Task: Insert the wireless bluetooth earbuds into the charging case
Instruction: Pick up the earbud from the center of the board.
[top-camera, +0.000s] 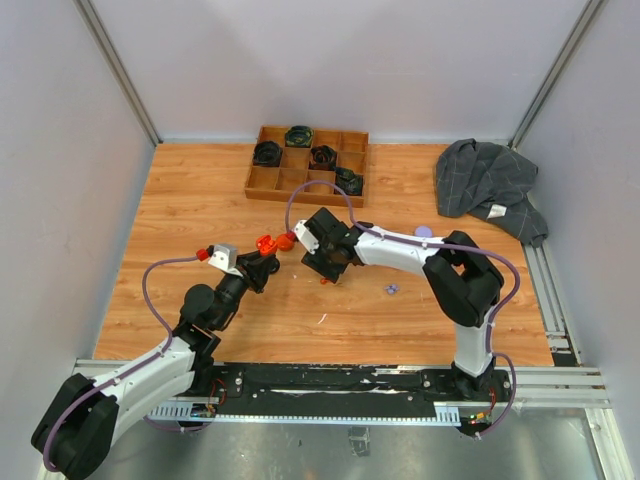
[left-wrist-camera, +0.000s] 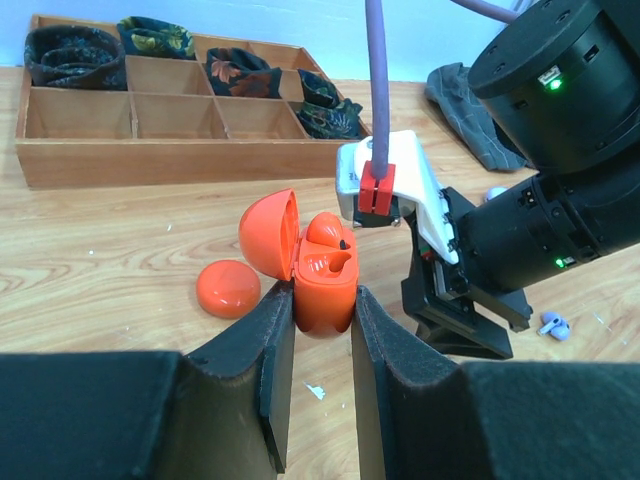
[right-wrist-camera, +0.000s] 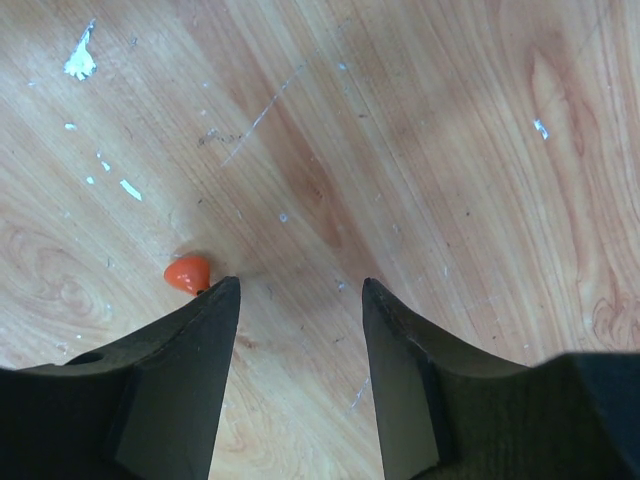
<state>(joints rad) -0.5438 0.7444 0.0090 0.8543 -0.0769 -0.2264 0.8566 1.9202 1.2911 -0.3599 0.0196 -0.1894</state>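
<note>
Orange-red comma-shaped plastic earbud (right-wrist-camera: 187, 272) lies on the wooden table (right-wrist-camera: 450, 150) near its middle, just beside one fingertip of the right gripper (right-wrist-camera: 300, 290), whose jaws stand apart, holding nothing. To its left, the left gripper (left-wrist-camera: 320, 298) is clamped on the round orange charging case (left-wrist-camera: 325, 280), lid open, with a second orange earbud (left-wrist-camera: 322, 230) seated inside.

Overhead plus two wrist views.
My top camera looks down from behind the bases; left wrist looks low toward 1 o'clock, sharing the orange charging case (left-wrist-camera: 325, 295) and the wooden compartment tray (top-camera: 262, 182) at 12; right wrist stares straight down, close.
</note>
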